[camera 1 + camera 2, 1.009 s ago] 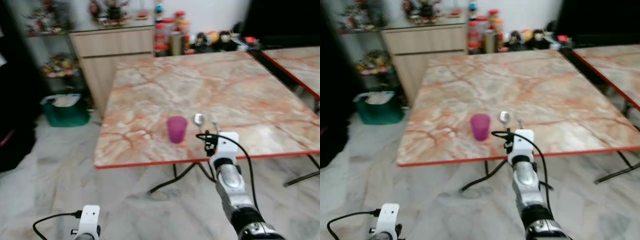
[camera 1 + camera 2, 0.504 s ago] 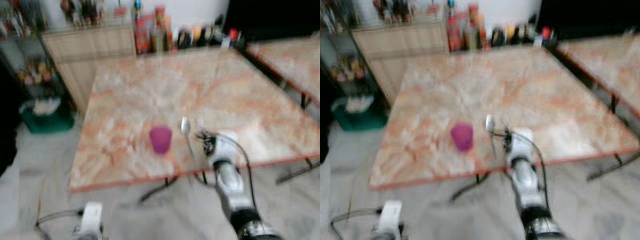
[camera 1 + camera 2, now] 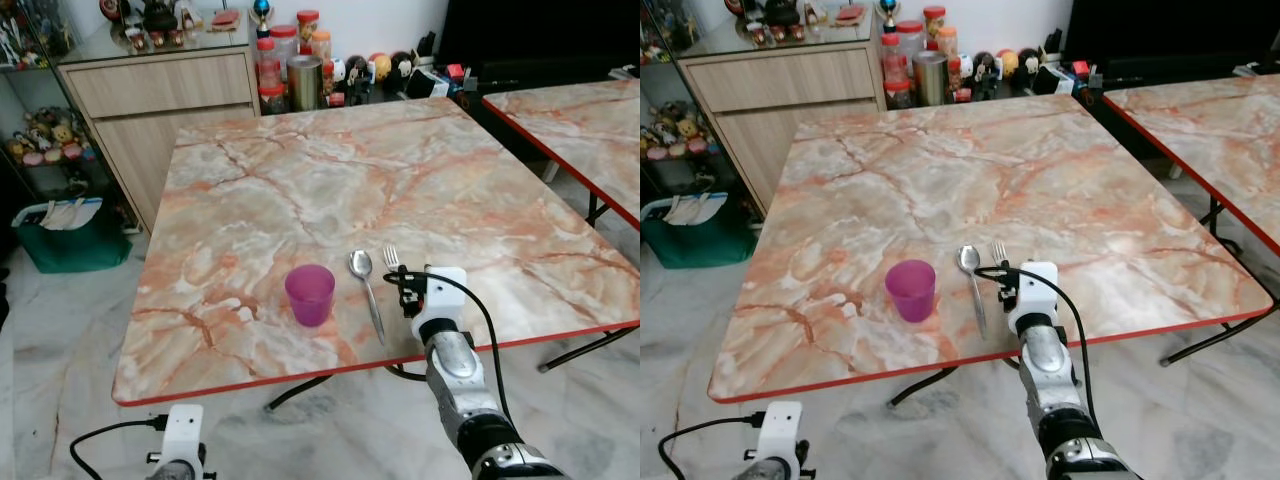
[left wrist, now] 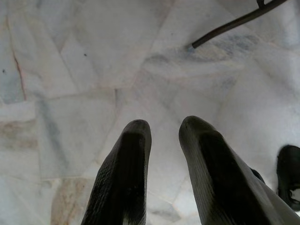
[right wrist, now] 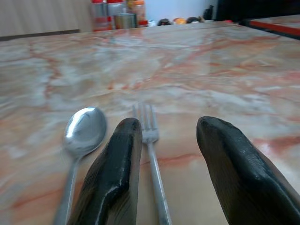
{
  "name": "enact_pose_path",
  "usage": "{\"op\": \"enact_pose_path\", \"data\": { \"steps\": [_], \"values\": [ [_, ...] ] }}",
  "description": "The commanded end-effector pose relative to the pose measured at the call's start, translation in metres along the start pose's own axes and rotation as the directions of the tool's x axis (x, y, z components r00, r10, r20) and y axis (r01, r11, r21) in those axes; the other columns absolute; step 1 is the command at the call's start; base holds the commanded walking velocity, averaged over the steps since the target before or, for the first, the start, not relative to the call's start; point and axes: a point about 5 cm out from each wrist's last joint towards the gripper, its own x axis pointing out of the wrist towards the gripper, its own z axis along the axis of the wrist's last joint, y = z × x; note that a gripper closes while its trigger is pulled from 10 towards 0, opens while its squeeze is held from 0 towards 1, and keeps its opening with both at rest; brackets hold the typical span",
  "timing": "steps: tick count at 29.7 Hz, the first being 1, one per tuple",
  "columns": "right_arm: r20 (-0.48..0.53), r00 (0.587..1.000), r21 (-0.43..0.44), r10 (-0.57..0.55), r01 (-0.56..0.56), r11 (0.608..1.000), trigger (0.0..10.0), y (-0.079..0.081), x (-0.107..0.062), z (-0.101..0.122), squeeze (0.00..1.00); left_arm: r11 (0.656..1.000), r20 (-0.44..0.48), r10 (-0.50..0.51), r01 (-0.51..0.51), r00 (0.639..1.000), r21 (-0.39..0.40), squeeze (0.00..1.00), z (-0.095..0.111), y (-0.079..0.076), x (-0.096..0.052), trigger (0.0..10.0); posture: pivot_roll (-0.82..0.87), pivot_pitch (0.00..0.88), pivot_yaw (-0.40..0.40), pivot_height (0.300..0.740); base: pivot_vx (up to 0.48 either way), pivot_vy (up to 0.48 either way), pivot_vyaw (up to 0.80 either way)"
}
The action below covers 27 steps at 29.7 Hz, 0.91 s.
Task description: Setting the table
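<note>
A purple cup (image 3: pixel 309 294) stands on the marble table (image 3: pixel 300 180) near its front edge. Right of the cup lie a spoon (image 3: pixel 365 290) and a fork (image 3: pixel 391 258), side by side, heads pointing away from me. My right gripper (image 3: pixel 408 285) is low over the table at the fork's handle. In the right wrist view its open fingers (image 5: pixel 119 154) straddle the fork (image 5: pixel 149 136), with the spoon (image 5: pixel 85 129) just outside one finger. My left gripper (image 4: pixel 161 129) hangs high over the floor, fingers slightly apart, holding nothing.
A second marble table (image 3: pixel 590 120) stands to the right across a narrow gap. A wooden cabinet (image 3: pixel 160 90) and several jars (image 3: pixel 290 70) are beyond the table, and a green bag (image 3: pixel 65 235) sits on the floor at left. Black table legs (image 4: pixel 234 23) cross the marble floor.
The whole picture shifted as the camera moved; the table now sits further left in view. My right gripper stays at the fork. Cup, spoon and fork kept their places.
</note>
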Motion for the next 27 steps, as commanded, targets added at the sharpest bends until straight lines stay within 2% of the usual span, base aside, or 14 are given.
{"op": "enact_pose_path", "data": {
  "steps": [1,10,15,20,27],
  "values": [
    [0.014,0.999,0.014,0.041,-0.041,0.999,10.0,0.008,0.001,0.003,0.00,1.000,-0.013,0.013,-0.013,1.000,-0.004,0.00,-0.004,0.006,-0.001,10.0,-0.02,0.000,0.029,0.740,0.000,0.000,0.00],
    [0.032,0.995,0.000,0.094,-0.094,0.996,10.0,0.015,0.008,0.013,0.00,1.000,-0.012,0.011,-0.012,1.000,-0.002,0.00,-0.003,0.005,-0.001,10.0,-0.02,0.000,0.032,0.740,0.000,0.000,0.00],
    [0.026,0.998,0.027,0.056,-0.056,0.998,10.0,0.009,0.015,0.020,0.00,1.000,-0.011,0.006,-0.006,1.000,0.001,0.00,-0.002,0.004,0.000,10.0,-0.02,0.000,0.032,0.740,0.000,0.000,0.00],
    [-0.003,0.999,0.006,0.032,-0.032,0.999,10.0,0.002,0.026,0.031,0.00,1.000,-0.016,0.006,-0.006,1.000,0.005,0.00,-0.003,0.005,0.000,10.0,-0.02,0.000,0.036,0.740,0.000,0.000,0.00],
    [-0.033,0.998,-0.011,0.051,-0.052,0.999,10.0,0.003,0.034,0.038,0.00,1.000,-0.018,0.004,-0.004,1.000,0.004,0.00,-0.003,0.004,0.000,10.0,-0.01,0.000,0.029,0.740,0.000,0.000,0.00]
  ]
}}
